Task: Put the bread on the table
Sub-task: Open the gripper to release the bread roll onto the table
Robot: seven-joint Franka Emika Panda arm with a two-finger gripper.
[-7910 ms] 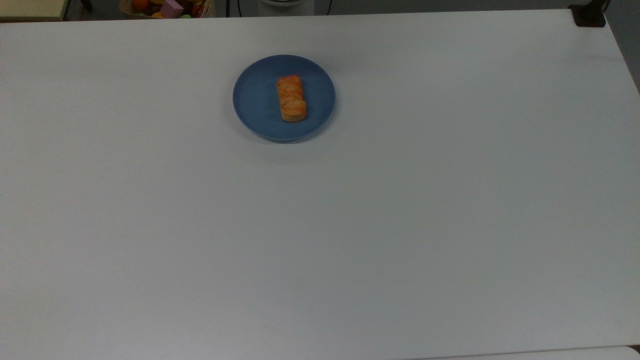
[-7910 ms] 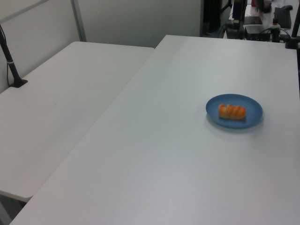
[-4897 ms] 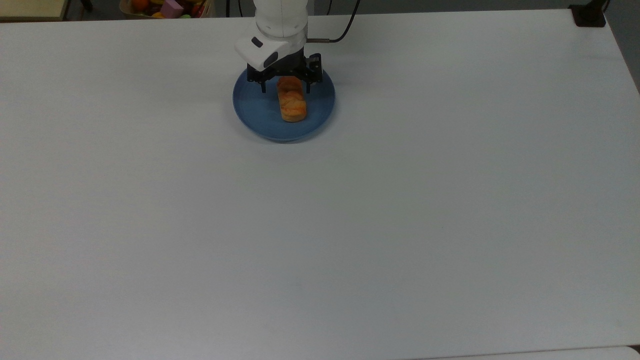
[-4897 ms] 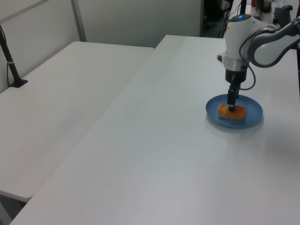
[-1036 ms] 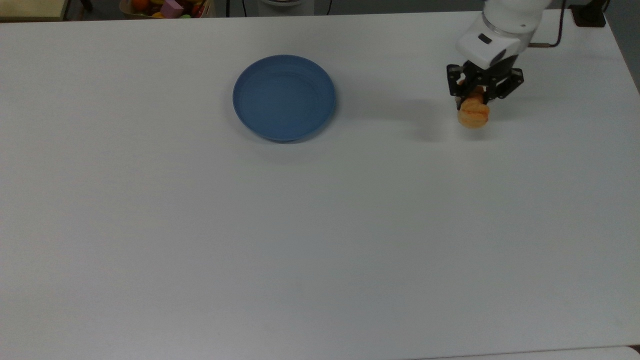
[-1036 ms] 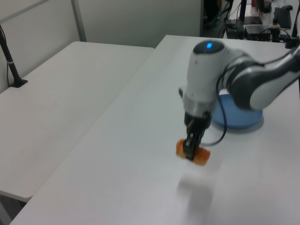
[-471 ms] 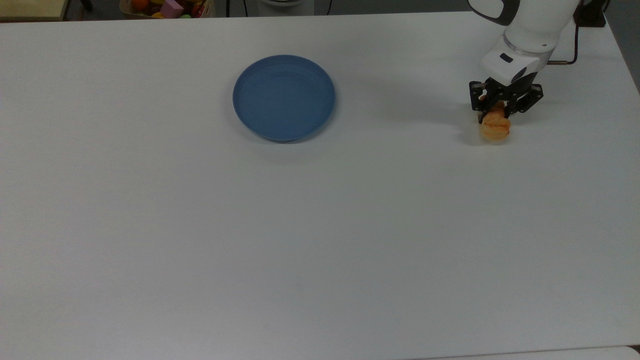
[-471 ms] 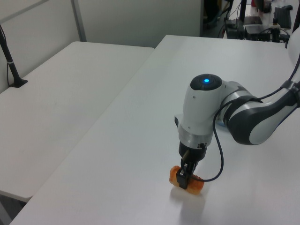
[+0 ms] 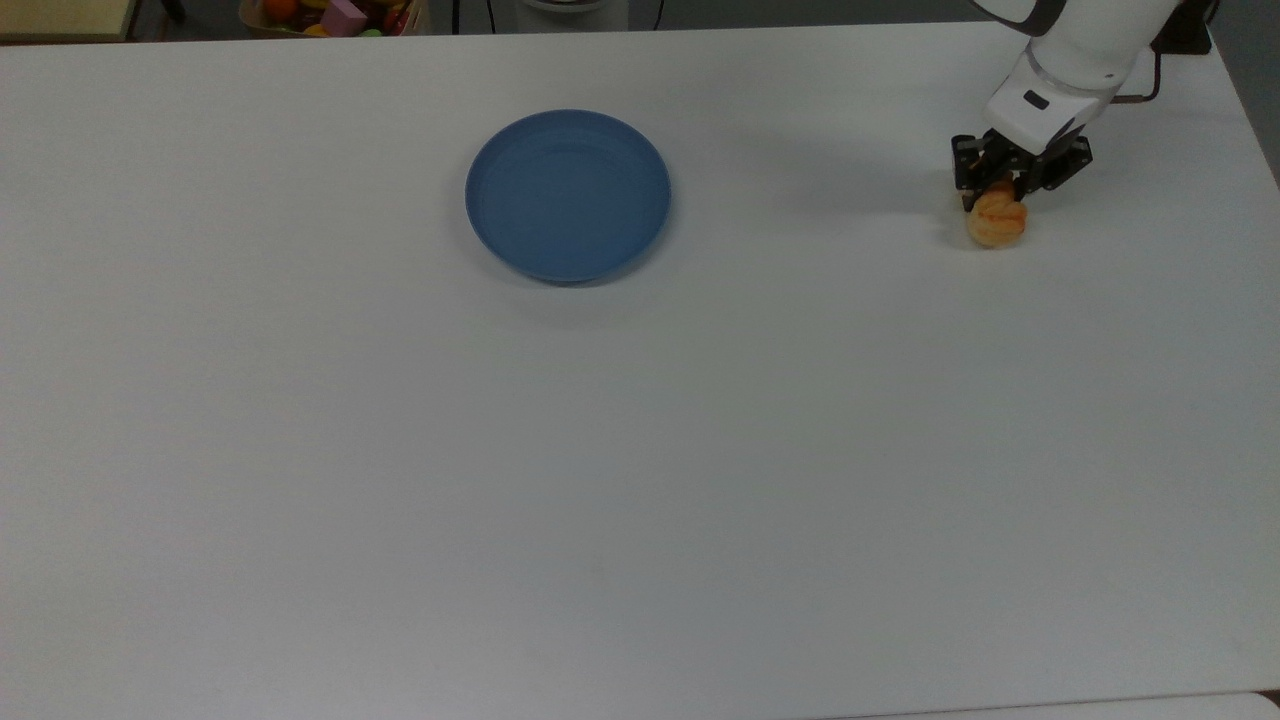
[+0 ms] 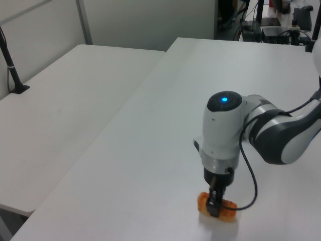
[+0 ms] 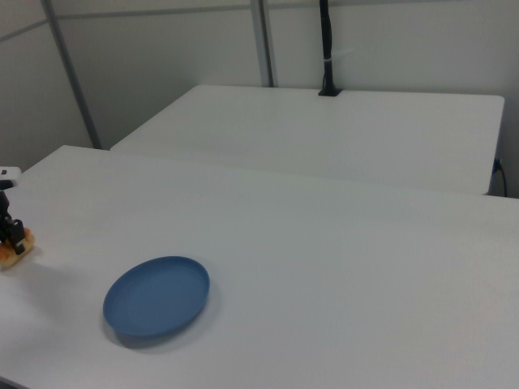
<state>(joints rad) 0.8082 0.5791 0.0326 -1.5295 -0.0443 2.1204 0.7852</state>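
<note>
The bread (image 9: 996, 222) is held just above the white table (image 9: 640, 450) close to its far right corner in the top view. The blue plate (image 9: 568, 194) stands well apart from it, toward the top view's left, and nothing lies between the 2. Behind the far edge, at the top view's left, a container with colourful toys (image 9: 335, 15) is seen. In the right view a second white table (image 11: 324, 134) stands behind, with a black pole (image 11: 327, 49) on it.

The white arm (image 10: 235, 125) reaches down almost vertically, and the gripper (image 10: 215, 207) points straight at the surface. Its 2 black fingers (image 9: 967, 178) are narrow and grip the bread across its middle.

In the left view the loaf's long axis runs from left to right, roughly parallel to the near edge.
</note>
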